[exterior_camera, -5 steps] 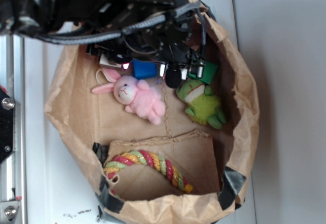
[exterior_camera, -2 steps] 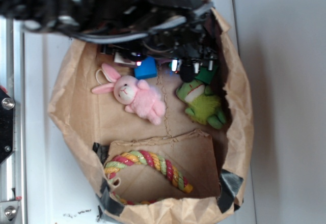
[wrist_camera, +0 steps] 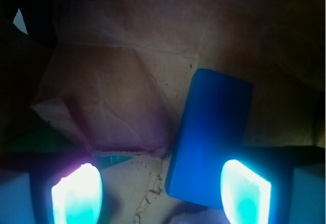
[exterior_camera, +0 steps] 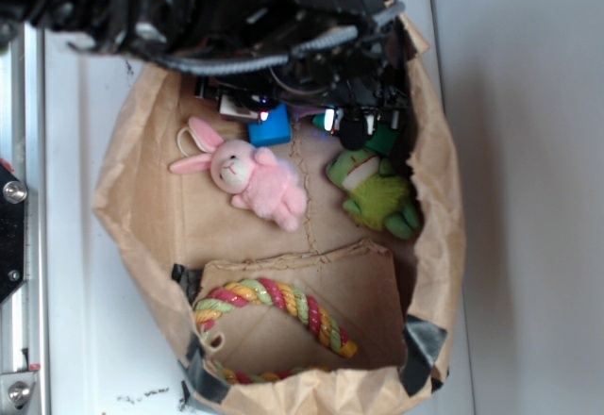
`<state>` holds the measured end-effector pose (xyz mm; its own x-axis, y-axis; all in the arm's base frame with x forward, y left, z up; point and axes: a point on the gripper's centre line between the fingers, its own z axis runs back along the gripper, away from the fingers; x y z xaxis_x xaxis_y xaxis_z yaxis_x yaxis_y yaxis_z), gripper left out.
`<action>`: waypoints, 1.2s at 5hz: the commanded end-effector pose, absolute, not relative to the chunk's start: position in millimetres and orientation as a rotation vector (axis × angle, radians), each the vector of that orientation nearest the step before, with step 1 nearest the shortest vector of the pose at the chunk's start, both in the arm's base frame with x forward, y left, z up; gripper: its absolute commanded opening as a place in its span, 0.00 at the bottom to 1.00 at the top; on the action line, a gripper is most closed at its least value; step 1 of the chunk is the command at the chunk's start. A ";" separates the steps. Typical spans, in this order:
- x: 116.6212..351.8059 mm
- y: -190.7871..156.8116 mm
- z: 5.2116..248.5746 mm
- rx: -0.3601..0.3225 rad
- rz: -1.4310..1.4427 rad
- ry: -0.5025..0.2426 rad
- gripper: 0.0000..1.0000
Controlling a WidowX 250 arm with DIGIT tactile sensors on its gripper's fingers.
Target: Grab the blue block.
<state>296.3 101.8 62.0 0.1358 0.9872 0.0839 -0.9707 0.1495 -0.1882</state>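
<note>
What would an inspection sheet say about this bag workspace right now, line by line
Surface: brown paper bag lying open on a white table, with a cardboard insert inside.
Job's things: blue block flat on the bag floor, ungrasped.
Clutter: pink bunny, green plush, rope toy, green block partly hidden.
Gripper: gripper open, low over the bag floor; one lit pad overlaps the block, the other stands off it.
Cables: grey braided cable along the arm.
Surroundings: grey wall, metal rail.
</note>
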 end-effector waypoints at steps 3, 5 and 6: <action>276.6 99.5 74.7 -0.127 1.488 -0.277 1.00; 282.8 107.3 72.5 -0.107 1.611 -0.221 1.00; 287.5 111.4 66.3 -0.090 1.639 -0.227 1.00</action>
